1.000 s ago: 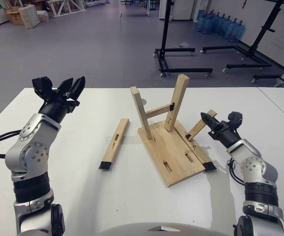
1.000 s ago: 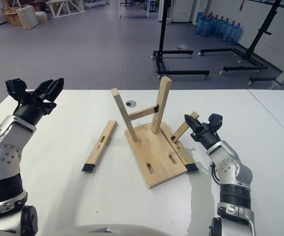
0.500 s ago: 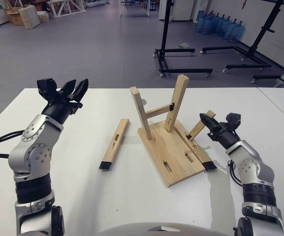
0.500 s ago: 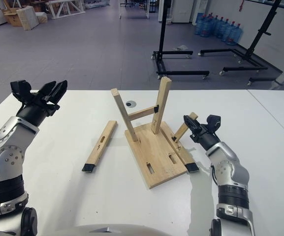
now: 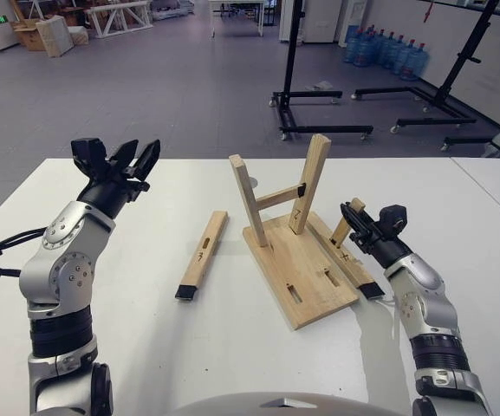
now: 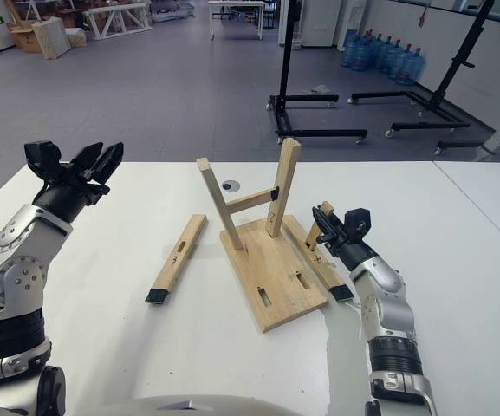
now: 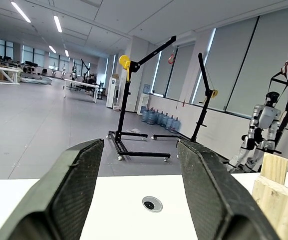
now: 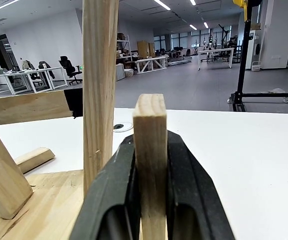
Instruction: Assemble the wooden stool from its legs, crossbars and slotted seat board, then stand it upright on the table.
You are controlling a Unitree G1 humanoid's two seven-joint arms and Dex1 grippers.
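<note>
The seat board is lying flat on the table, two legs standing in its slots with a crossbar bracing them, presumably built upside down so parts drop in from above. At its right edge the right gripper is pinching a short wooden bar, jaws pressed against both faces. The left gripper is hovering well to the left, jaws half open, holding nothing.

The left arm is bending upward, the left gripper keeping its jaws half open. The right arm is stretching forward, low, the right gripper clamping a wooden piece.
</note>
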